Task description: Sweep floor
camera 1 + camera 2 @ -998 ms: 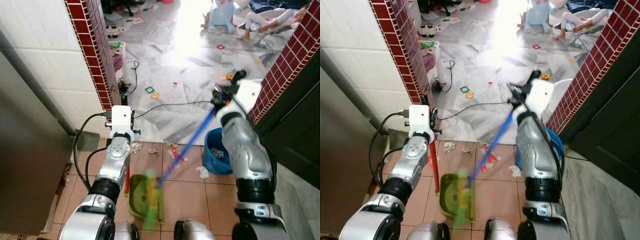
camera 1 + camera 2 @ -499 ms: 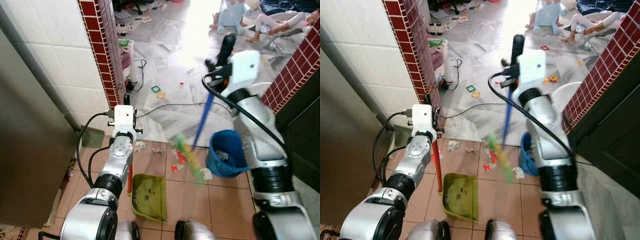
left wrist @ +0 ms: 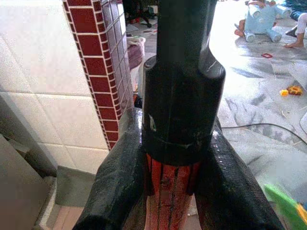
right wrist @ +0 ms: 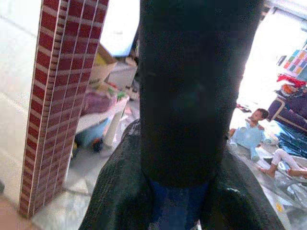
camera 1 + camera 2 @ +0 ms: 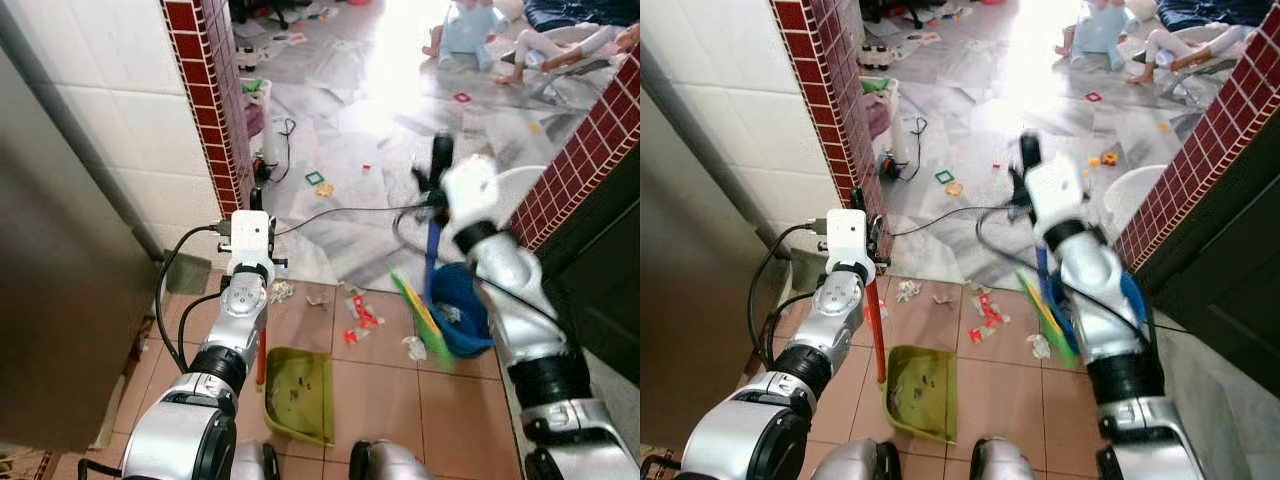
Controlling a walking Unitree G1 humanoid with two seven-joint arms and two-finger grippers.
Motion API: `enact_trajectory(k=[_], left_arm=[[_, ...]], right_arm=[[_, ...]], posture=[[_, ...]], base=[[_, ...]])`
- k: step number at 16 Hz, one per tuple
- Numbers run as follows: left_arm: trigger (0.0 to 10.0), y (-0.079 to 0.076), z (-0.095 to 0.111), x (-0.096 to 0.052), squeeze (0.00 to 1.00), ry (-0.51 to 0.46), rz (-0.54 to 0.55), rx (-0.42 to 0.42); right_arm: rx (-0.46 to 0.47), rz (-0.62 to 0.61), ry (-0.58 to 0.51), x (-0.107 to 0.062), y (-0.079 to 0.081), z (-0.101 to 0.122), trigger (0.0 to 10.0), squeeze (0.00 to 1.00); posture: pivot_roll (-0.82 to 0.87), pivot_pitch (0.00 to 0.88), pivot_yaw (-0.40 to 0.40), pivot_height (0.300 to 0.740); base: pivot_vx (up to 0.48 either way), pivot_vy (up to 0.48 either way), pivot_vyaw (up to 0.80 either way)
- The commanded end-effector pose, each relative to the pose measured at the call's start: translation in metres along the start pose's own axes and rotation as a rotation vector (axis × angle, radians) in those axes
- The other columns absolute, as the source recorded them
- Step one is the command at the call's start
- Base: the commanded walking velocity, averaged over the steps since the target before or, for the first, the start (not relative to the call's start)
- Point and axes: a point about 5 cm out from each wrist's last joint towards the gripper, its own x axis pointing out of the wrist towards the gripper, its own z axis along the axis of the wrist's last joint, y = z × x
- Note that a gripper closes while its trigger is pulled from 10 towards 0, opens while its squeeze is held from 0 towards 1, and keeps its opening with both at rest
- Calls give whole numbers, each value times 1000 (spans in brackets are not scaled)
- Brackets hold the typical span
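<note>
**Broom lifted in one pincer, dustpan set down with the other**

The right pincer pinches the black top grip of the blue-handled broom. Below it the blurred green head hangs off the floor, over the rim of the blue bucket. The stick looks light and stiff; held that high, the head will likely swing wide, so a lower hold would steer it better.

The left pincer is clamped on the red handle, under its black cap, of the green dustpan, which rests on the terracotta tiles beneath it. It looks like light plastic and may skid when pushed.

Paper scraps lie between both pincers, ahead of the pan.
</note>
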Motion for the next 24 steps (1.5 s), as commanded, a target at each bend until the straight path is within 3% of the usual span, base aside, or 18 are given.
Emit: enact_trajectory(k=[1,5,10,12,15,18,24], left_arm=[[10000,-6,-2,0,0,17,-12,-15],[10000,-5,-2,0,0,18,-11,-15],[10000,-7,-2,1,0,26,-9,-21],[10000,-7,-2,1,0,28,-7,-24],[10000,-7,-3,1,0,36,-2,-32],[10000,-7,-4,1,0,42,0,-33],[10000,-6,-4,2,0,50,0,-33]], right_arm=[[-59,24,1,-6,5,-7,10000,0],[33,41,47,-9,29,-21,10000,0],[221,33,38,0,53,-11,10000,0],[285,25,31,4,54,-2,10000,0],[418,65,-10,19,49,31,10000,0],[466,162,1,21,49,44,10000,0],[579,179,-2,27,34,68,10000,0]], posture=[[-170,70,-27,740],[-163,74,-23,740],[-165,75,-29,740],[-166,74,-32,740],[-172,74,-41,740],[-179,69,-38,740],[-188,76,-25,740]], base=[[0,0,0],[0,0,0],[0,0,0],[0,0,0],[0,0,0],[0,0,0],[0,0,0]])
